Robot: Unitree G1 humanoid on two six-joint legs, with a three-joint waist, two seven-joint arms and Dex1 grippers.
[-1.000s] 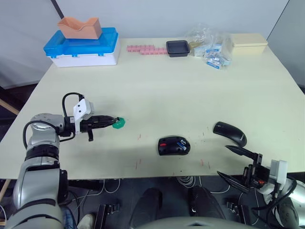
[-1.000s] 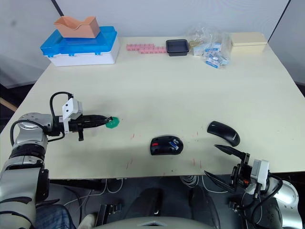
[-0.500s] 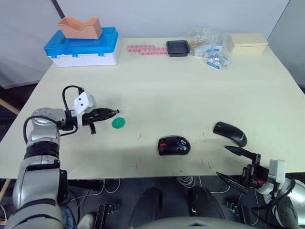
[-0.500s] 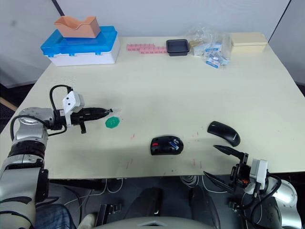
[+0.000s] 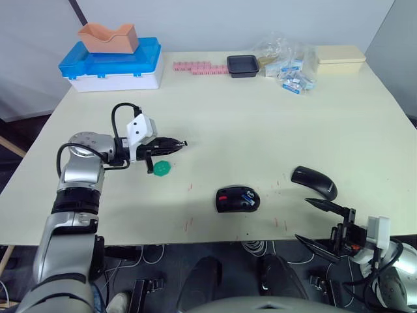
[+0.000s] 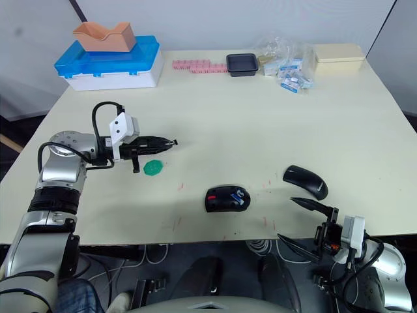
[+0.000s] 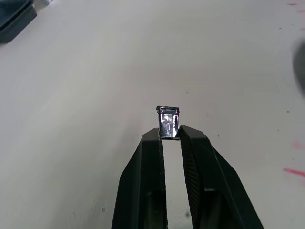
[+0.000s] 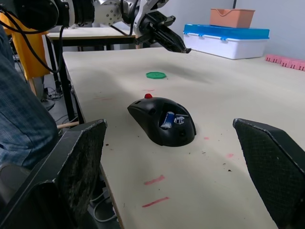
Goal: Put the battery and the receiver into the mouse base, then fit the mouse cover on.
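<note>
Head stereo pair: high, looking forward and down over whole worktop (image 5: 260, 104); both eyes share same scene, slight sideways offset. Left wrist view: close, looking along left claw (image 7: 170, 135) fingers, steeply down at bare worktop; tiny metal piece pinched at tips. Right wrist view: low, near worktop edge, looking across surface between right claw (image 8: 181, 157) fingers; shares mouse base (image 8: 162, 120), green disc (image 8: 155, 75), blue-lidded box (image 8: 233, 39) with head pair.
</note>
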